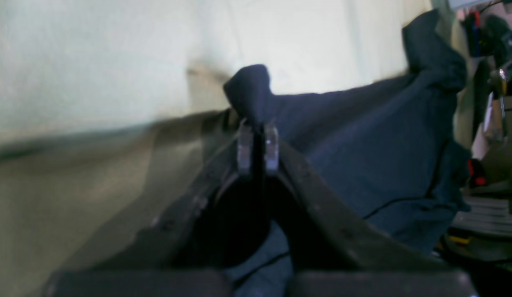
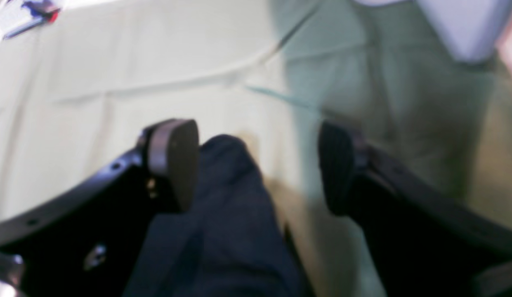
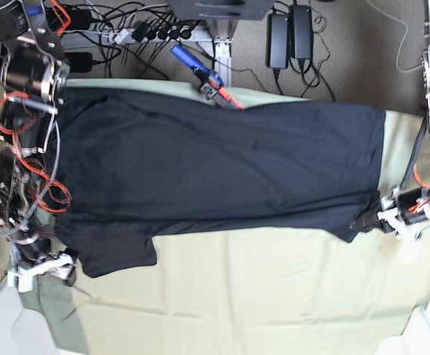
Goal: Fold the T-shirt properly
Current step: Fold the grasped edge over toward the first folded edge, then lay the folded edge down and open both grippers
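Base view is showing a large, plain, dark charcoal T-shirt stretching in a long band across a pale green cloth sheet that is covering the tabletop. The shirt is lying mostly flat, with soft wrinkles running along its length and one short sleeve sticking out toward the near edge at the picture's left. No print is showing from here; the fabric is looking uniformly dark and matte.

At the picture's right end, the left hand is pinching a corner of the shirt, pulling that corner into a small point. Its wrist camera is showing the two fingers pressed together on a raised peak of dark cloth, with the rest of the shirt draping away behind in loose folds.

At the picture's left end, the right hand is sitting by the sleeve corner. Its wrist camera is showing the two pads standing wide apart, both pads clear of a hump of dark fabric that is lying below them, so nothing is being gripped.

Cables and power bricks are lying on the floor beyond the tabletop's far edge.
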